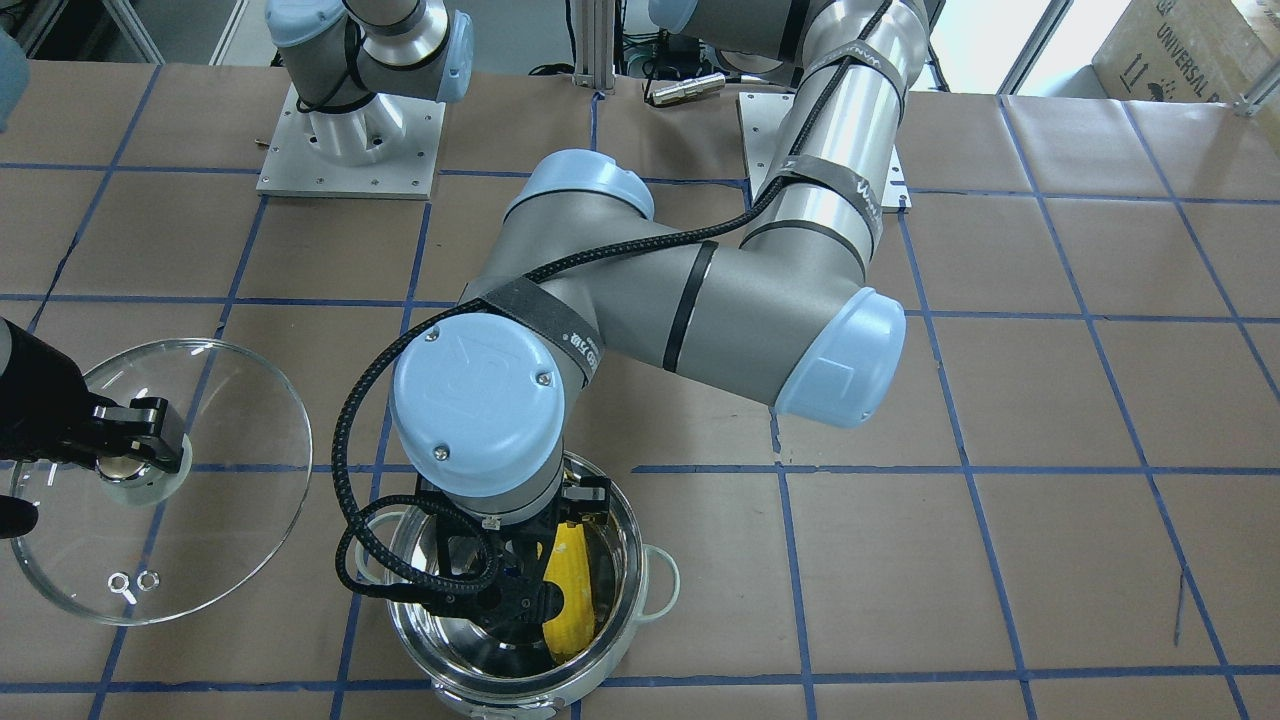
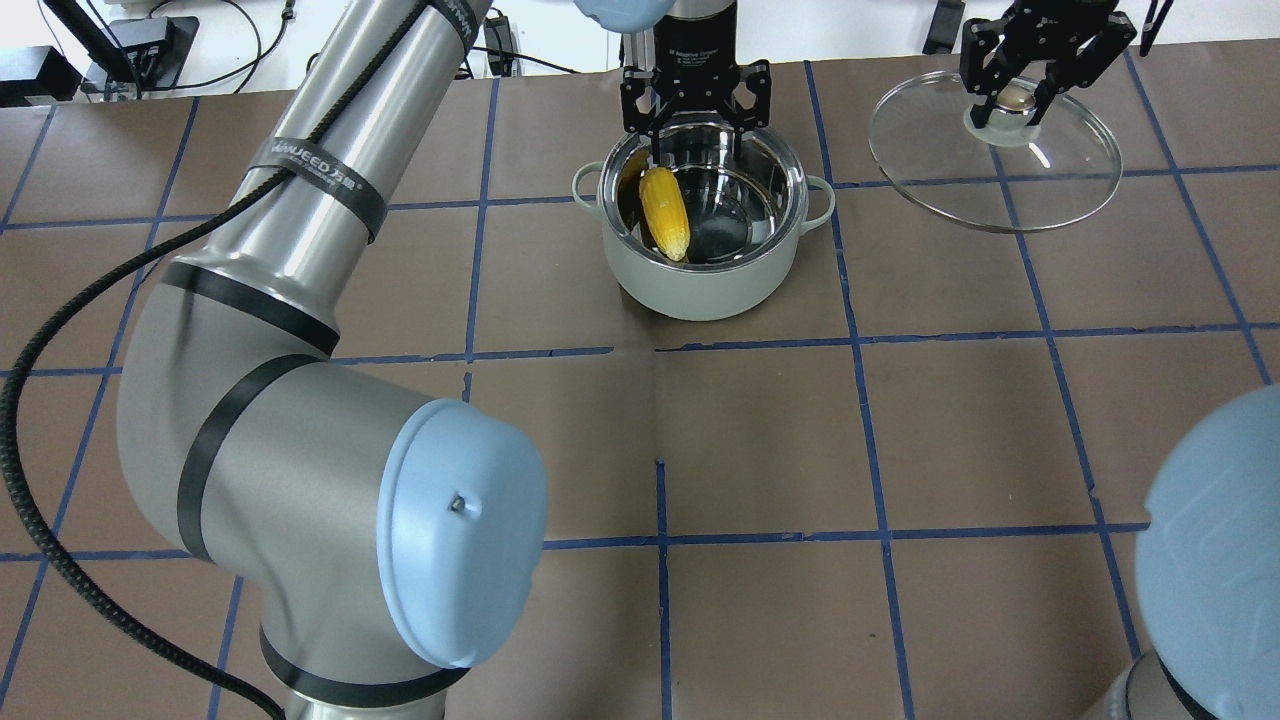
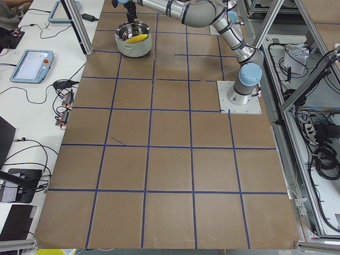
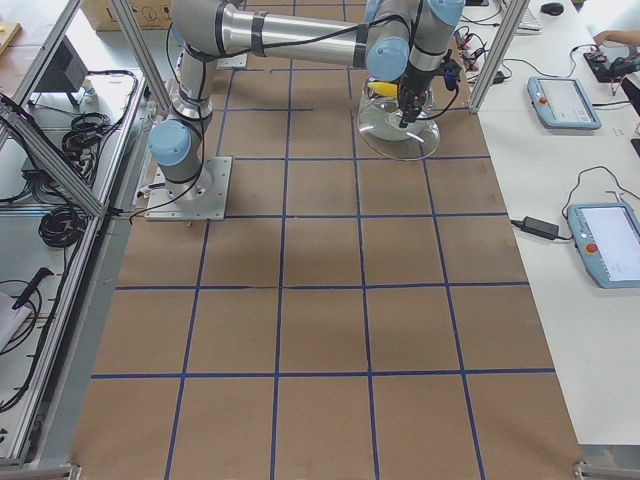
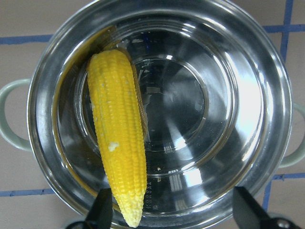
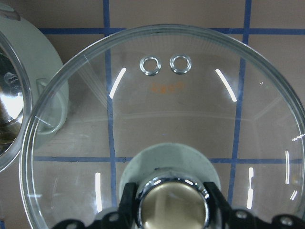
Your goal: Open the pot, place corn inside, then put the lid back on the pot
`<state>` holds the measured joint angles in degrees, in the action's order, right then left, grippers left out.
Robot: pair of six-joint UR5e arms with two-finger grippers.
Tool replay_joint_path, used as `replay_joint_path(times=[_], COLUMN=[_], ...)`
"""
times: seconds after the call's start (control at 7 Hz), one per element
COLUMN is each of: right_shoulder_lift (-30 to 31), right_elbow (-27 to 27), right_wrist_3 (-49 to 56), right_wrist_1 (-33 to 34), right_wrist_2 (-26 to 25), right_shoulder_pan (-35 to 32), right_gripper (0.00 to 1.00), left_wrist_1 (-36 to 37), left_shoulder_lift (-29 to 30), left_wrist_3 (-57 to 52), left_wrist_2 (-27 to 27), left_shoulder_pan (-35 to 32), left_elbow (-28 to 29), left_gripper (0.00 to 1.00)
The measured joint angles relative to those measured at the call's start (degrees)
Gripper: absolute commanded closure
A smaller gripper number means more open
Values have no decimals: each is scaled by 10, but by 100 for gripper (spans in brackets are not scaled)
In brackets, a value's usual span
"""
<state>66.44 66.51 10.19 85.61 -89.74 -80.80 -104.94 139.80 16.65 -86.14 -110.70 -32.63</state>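
Pot (image 2: 700, 285) stands open on the brown papered table (image 2: 760, 450), far side, near a blue grid line. Pale body, shiny steel inside, 2 loop handles out to the sides.

Corn (image 5: 119, 148) lies inside the pot, on the steel floor, off-centre toward the robot's left wall. In the left wrist view its tapered tip ends close by 1 black finger. Whether they touch cannot be told.

Left gripper (image 2: 695, 140) hangs straight down over the pot's far rim. Jaws spread wide, gap much broader than the cob; nothing between them.

Lid (image 2: 1000, 180) is off the pot, to the robot's right of it, apart from the rim in the overhead view. Glass about level. It is held clear of the table.

Right gripper (image 2: 1012, 95) is closed onto the lid's knob (image 6: 172, 202), 1 finger on each side of it. The 2 steam-hole rings (image 6: 150, 65) sit side by side near the edge away from the gripper.
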Motion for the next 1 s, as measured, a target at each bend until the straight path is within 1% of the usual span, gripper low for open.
replay_joint_path(times=[0.14,0.29,0.43,0.57,0.86,1.0], right_shoulder_lift=[1,1,2,3,3,1], right_elbow=[0,-1,-2,-3,-7,-6], right_wrist_3=[0,-1,-2,-8,-50,-78], right_wrist_1=[0,0,0,1,9,25], right_wrist_2=[0,0,0,0,1,2], right_shoulder_pan=[0,0,-1,-7,-54,-83], right_gripper=[75,75,75,76,76,76], left_wrist_1=[-16,-27,-39,-69,-139,-155], left_shoulder_lift=[-12,-25,-42,-61,-94,-102], left_wrist_3=[-20,-37,-54,-77,-129,-153], left_wrist_2=[-3,-4,-4,-3,-3,-3], left_shoulder_pan=[8,18,34,53,99,117], left_elbow=[-1,-1,-1,-1,-1,-2], left_gripper=[4,2,2,4,7,10])
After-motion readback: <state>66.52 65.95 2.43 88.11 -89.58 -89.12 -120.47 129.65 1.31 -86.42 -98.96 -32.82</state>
